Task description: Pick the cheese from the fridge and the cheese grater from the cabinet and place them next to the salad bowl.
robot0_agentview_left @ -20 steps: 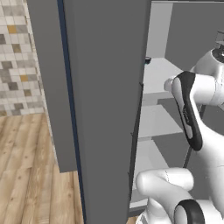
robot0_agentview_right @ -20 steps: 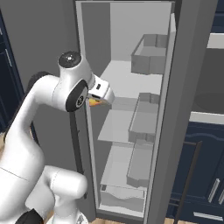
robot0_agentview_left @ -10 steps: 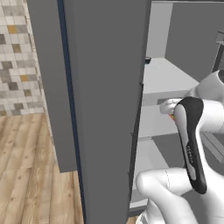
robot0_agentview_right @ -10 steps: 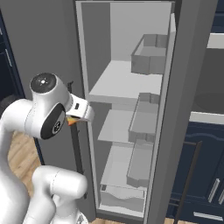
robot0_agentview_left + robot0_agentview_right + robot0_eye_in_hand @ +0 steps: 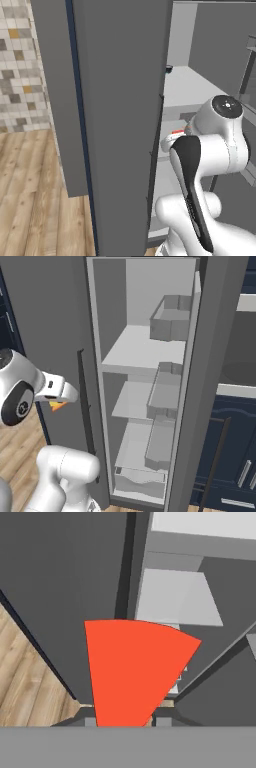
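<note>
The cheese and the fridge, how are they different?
The cheese is a small red-orange wedge; the fridge is tall, grey and boxy. The cheese sits in the robot's hand, outside; the fridge stands on the floor, door open. Both have flat faces.

Wood-plank floor [image 5: 30,200], mosaic tile wall [image 5: 20,80], navy drawers [image 5: 240,466] with silver handles beside a grey counter [image 5: 235,390].

The cheese [image 5: 135,672], a red-rinded wedge, sits clamped at the gripper just outside the fridge [image 5: 145,351], whose door stands open, pale shelves nearly bare
</note>
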Tool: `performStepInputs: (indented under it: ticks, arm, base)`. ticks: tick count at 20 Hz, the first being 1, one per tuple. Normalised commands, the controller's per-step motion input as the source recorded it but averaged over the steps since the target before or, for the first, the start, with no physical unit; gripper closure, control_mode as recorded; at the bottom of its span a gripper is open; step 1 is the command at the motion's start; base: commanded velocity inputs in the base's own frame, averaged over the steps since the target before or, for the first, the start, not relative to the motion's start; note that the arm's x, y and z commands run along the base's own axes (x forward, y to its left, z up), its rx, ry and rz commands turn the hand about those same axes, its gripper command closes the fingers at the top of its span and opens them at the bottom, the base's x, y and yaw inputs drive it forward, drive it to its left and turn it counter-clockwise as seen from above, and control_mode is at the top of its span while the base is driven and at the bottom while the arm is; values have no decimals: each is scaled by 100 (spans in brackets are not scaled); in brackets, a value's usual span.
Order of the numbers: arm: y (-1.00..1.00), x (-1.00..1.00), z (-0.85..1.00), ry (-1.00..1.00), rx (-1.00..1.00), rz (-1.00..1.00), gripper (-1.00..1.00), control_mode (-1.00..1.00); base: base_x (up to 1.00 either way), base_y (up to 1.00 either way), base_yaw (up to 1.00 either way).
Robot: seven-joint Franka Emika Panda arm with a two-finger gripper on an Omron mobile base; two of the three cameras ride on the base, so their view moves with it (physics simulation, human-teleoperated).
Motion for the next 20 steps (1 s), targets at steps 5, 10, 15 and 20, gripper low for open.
performStepInputs:
  ticks: [5,10,15,20]
  arm:
    - [36,0,0,3,-3,0,100,-100]
    - [0,0,0,0,0,0,100,-100]
    - [0,0,0,0,0,0,100,100]
    - [0,0,0,0,0,0,100,100]
  base:
    - [0,0,0]
    - [0,0,0]
    - [-26,1,0]
    - [-61,46,11]
